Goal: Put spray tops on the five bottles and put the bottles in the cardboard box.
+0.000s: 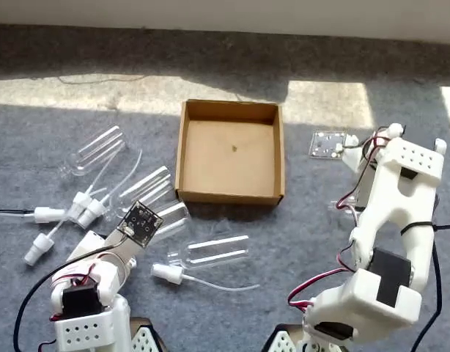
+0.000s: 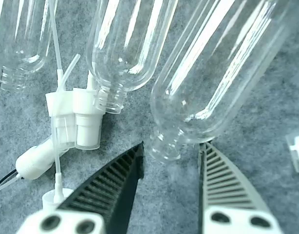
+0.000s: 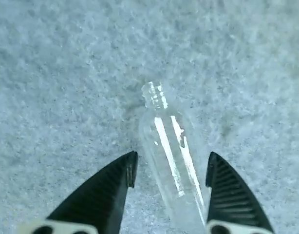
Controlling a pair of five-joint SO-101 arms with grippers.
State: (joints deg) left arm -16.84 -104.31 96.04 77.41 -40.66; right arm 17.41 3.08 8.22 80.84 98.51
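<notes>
Between the spread jaws of the left gripper (image 2: 171, 147) lies the threaded neck (image 2: 161, 148) of a clear plastic bottle (image 2: 213, 73); the jaws stand open either side of it and pinch nothing. We read this bottle's long axis as running away from the gripper and slanting to one side, mouth nearest it, base farthest. A neighbouring bottle (image 2: 130, 44) lies alongside, mouth also toward the gripper, with white spray tops (image 2: 84, 117) and their dip tubes just beside its neck. Ahead of the right gripper (image 3: 172, 156), whose jaws are also spread and grip nothing, a second bottle (image 3: 170, 141) lies lengthwise in the gap, its axis nearly in line with the gripper but its mouth pointing away. Seen from above, the cardboard box (image 1: 210, 161) sits on the grey bench (image 1: 298, 235) between the two arms and beyond both; the spray tops lie close to the left arm, well apart from the right. We judge the task to be at its start: no bottle that we see carries a top, and none is in the box. The next move, in our judgement, turns on orientation: the left gripper meets a mouth, the right a body with the mouth far off, so the left arm, nearer the tops, is better placed to fetch one while the right closes across its bottle.
</notes>
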